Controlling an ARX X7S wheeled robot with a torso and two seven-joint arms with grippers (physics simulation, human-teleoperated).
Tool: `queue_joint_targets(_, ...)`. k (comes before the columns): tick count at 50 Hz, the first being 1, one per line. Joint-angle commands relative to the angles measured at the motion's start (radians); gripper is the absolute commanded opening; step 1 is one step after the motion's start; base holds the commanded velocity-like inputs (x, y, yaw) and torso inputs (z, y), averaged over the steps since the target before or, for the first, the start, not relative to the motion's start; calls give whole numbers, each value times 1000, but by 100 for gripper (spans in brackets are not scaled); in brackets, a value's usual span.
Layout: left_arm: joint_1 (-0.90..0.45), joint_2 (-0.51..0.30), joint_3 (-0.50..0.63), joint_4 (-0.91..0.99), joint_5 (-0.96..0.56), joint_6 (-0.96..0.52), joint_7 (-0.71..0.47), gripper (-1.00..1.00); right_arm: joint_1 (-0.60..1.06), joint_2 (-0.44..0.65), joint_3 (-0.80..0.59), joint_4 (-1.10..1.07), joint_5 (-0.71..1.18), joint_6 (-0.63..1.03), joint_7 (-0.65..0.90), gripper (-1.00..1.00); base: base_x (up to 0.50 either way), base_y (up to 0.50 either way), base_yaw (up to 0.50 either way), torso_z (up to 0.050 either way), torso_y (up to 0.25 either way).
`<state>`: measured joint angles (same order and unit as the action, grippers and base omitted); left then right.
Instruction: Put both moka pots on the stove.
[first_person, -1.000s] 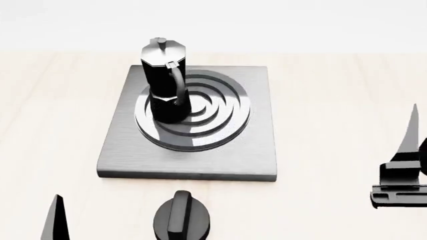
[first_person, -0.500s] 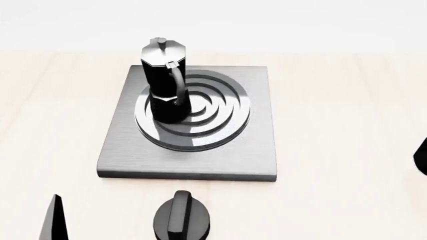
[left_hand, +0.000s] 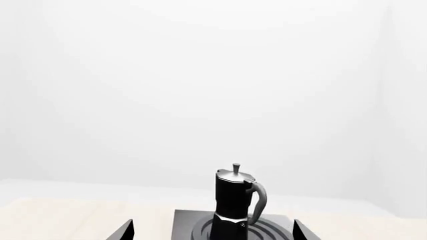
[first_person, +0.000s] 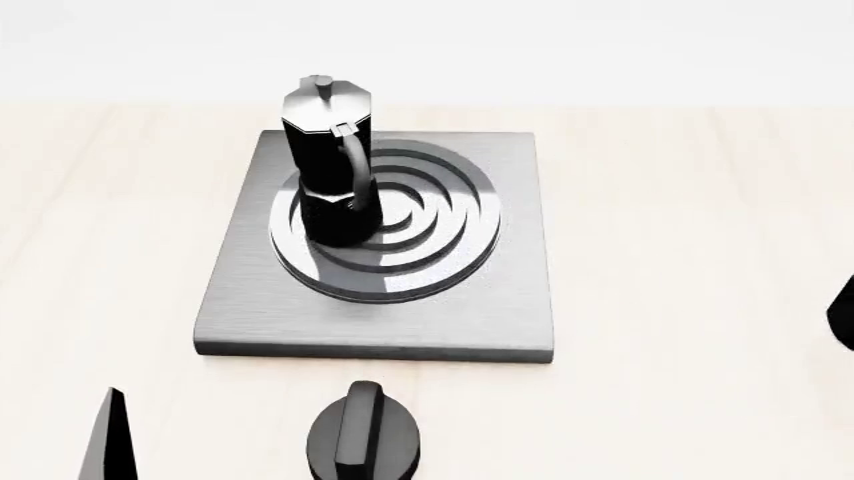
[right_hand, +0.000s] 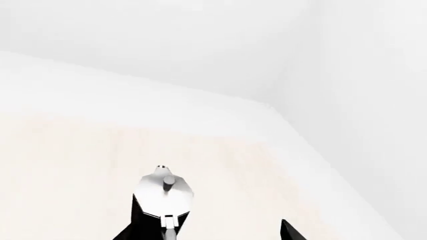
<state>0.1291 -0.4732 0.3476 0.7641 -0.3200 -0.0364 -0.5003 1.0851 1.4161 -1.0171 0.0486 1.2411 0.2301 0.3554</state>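
Right gripper (right_hand: 207, 235) hangs above the second moka pot (right_hand: 163, 200), fingers parted, nothing gripped. Left gripper (left_hand: 212, 235) is spread and empty too, facing the first moka pot (first_person: 330, 160), upright on the stove (first_person: 387, 300) burner's far-left. Pot two looks next: descend, clamp, carry.

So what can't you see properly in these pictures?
- Second moka pot: right wrist view shows only its lid and shoulders; the frame edge cuts off its base.
- Right gripper: only finger tips show, grip unclear.
- Left gripper: only its tips show.
- Black knob: head view's bottom edge crops it.
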Motion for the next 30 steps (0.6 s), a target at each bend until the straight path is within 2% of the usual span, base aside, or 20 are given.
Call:
queue_joint_targets(1, -2, -1, 3, -2, 0, 3, -1, 100, 36, -64, 13, 123, 43, 111, -147, 100, 0, 0, 0, 0, 0)
queue_joint_targets(20, -5, 1, 12, -20, 3, 18, 4, 100, 53, -157, 15, 259, 47, 132, -200, 100, 0, 0, 0, 0, 0)
queue_joint_targets(30, -3, -2, 16, -19, 7, 25, 5, 100, 63, -247, -5, 376, -12, 121, -223, 100, 0, 0, 0, 0, 0)
